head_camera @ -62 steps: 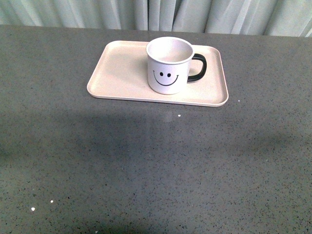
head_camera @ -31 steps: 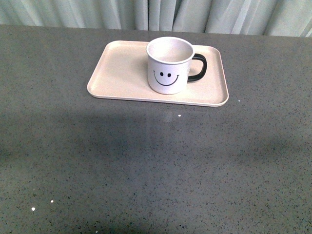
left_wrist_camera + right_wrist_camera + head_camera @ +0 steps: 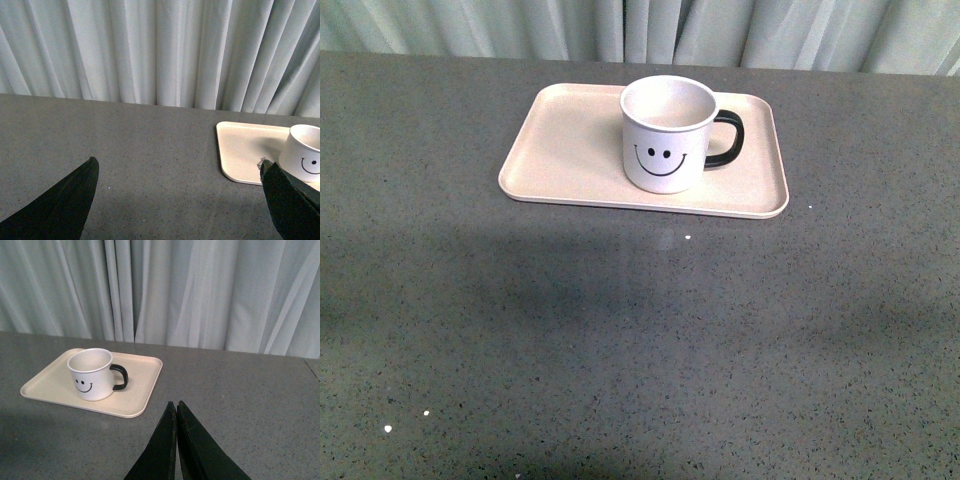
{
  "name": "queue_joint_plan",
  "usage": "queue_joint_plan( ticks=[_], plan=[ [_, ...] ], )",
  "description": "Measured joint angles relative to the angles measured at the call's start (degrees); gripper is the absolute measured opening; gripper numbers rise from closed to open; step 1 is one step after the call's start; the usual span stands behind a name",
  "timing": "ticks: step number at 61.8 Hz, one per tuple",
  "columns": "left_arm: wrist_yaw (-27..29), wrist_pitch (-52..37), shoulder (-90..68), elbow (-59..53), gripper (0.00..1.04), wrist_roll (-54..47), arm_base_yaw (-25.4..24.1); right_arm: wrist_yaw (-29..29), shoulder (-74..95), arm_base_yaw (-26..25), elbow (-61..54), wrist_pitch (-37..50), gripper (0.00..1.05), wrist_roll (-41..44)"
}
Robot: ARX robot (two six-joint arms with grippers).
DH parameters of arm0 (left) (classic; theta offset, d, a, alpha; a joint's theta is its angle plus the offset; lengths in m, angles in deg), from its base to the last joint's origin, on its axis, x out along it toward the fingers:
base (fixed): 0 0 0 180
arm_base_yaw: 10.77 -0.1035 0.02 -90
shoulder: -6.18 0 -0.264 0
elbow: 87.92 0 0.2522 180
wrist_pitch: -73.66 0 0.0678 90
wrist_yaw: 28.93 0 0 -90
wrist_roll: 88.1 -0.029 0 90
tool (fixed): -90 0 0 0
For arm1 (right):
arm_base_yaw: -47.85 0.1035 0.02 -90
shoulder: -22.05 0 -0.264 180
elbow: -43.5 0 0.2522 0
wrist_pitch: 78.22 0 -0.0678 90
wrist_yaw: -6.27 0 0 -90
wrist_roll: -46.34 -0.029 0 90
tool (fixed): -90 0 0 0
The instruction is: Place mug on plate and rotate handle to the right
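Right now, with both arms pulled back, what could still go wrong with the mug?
Little. The mug stands upright on the plate, handle pointing right, nothing gripping it. It sits right of the plate's centre, so any nudge could slide it to the rim. The left gripper is open and nearest the plate edge; swinging it across could clip that.

The grey speckled table [image 3: 640, 330] carries 1 thing directly: the pale pink-beige plate [image 3: 570, 150], lying flat toward the far edge, just in front of the curtain [image 3: 640, 30]. A few small white specks [image 3: 388, 428] dot the table's near left part and 1 sits just in front of the plate
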Motion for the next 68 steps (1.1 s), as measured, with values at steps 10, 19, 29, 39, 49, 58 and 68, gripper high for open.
queue_joint_plan(
  ticks=[10,19,29,39,49,58,68],
  plan=[
    [0.0,0.0,0.0,0.0,0.95,0.0,0.0,0.0,0.0,0.0,0.0,0.0,0.32,0.0],
    [0.0,0.0,0.0,0.0,0.95,0.0,0.0,0.0,-0.1,0.0,0.0,0.0,0.58,0.0],
    [0.0,0.0,0.0,0.0,0.95,0.0,0.0,0.0,-0.1,0.0,0.0,0.0,0.90,0.0],
    [0.0,0.0,0.0,0.0,0.95,0.0,0.0,0.0,-0.1,0.0,0.0,0.0,0.95,0.0],
    [0.0,0.0,0.0,0.0,0.95,0.0,0.0,0.0,-0.1,0.0,0.0,0.0,0.96,0.0],
    [0.0,0.0,0.0,0.0,0.95,0.0,0.0,0.0,-0.1,0.0,0.0,0.0,0.95,0.0],
    [0.0,0.0,0.0,0.0,0.95,0.0,0.0,0.0,-0.1,0.0,0.0,0.0,0.96,0.0]
  ],
)
